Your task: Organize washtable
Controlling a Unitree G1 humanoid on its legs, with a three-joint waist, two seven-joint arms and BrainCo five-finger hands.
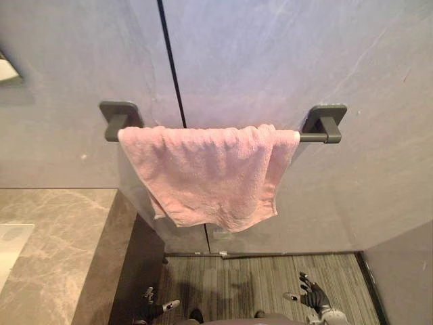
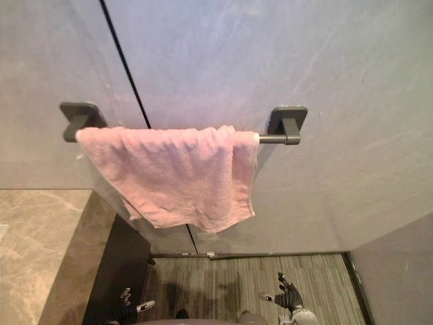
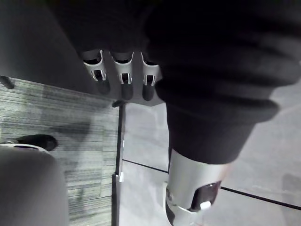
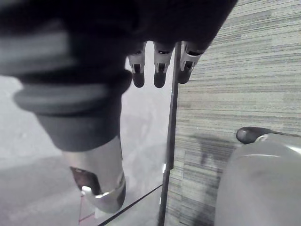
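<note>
A pink towel [image 1: 210,172] hangs draped over a dark towel bar [image 1: 316,137] fixed to the grey wall, its lower edge uneven and lower on the right. The marble washtable [image 1: 61,250] lies at the lower left. My left hand [image 1: 154,307] hangs low beside the counter's dark side, above the floor. My right hand [image 1: 314,296] hangs low on the right, also above the floor. In the wrist views the left hand's fingers [image 3: 123,80] and the right hand's fingers [image 4: 159,70] are relaxed and hold nothing. Both hands are far below the towel.
A pale basin edge [image 1: 9,245] shows at the far left of the counter. A striped grey floor [image 1: 257,281] runs between the counter's dark side panel [image 1: 135,271] and a grey wall [image 1: 406,277] on the right.
</note>
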